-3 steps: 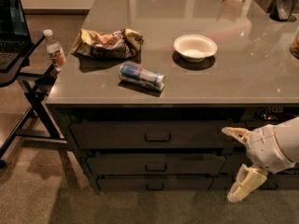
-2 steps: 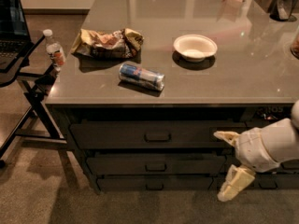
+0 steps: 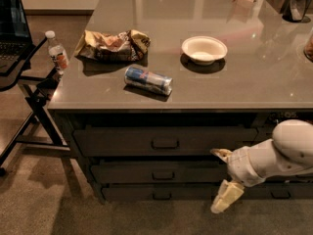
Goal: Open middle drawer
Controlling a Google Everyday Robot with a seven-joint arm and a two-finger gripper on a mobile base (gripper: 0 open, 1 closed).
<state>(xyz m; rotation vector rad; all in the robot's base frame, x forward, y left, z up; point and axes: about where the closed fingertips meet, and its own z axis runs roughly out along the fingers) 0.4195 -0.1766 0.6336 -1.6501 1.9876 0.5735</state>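
The middle drawer [image 3: 132, 173] is a dark flat front under the grey counter, between a taller drawer above and a thin one below. It is shut, with its small black pull [image 3: 163, 176] at centre. My gripper [image 3: 221, 176] comes in from the right on a white arm and is open. One pale finger [image 3: 220, 154] sits at the drawer's upper right corner. The other finger [image 3: 226, 198] hangs lower, in front of the bottom drawer. The gripper is to the right of the pull and not touching it.
The taller top drawer [image 3: 122, 141] and the thin bottom drawer [image 3: 127, 194] are shut. On the counter [image 3: 254, 82] lie a chip bag [image 3: 113, 44], a can [image 3: 148, 80] and a white bowl [image 3: 204, 49]. A stand at the left holds a water bottle [image 3: 57, 52] and a laptop [image 3: 12, 21].
My arm and gripper have moved left and slightly down along the drawer fronts, closer to the middle drawer's pull. The drawers have not moved.
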